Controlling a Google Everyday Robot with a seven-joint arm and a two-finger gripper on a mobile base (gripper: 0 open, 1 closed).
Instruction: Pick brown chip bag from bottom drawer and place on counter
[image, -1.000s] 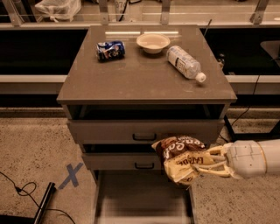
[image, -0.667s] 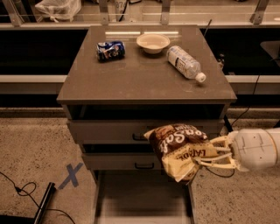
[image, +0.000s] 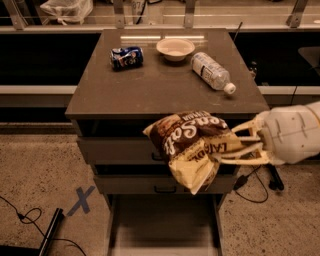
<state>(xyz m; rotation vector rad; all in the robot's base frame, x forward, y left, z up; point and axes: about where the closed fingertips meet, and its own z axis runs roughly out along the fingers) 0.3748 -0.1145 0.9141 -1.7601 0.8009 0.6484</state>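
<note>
The brown chip bag (image: 192, 145), dark brown on top and cream-yellow below with white script, hangs in front of the upper drawers, its top near the counter's front edge. My gripper (image: 235, 145) comes in from the right on a white arm, and its pale fingers (image: 244, 161) are shut on the bag's right side. The bottom drawer (image: 162, 227) is pulled out below, its grey floor bare. The counter (image: 165, 85) is the flat grey-brown top of the cabinet.
On the counter stand a crushed blue can (image: 126, 57), a small white bowl (image: 175, 48) and a lying plastic water bottle (image: 212, 72). A blue X (image: 80, 201) is taped on the floor to the left, with black cables nearby.
The gripper has lifted the chip bag from the level of the middle drawer to just below the counter's front edge, and moved it slightly left.
</note>
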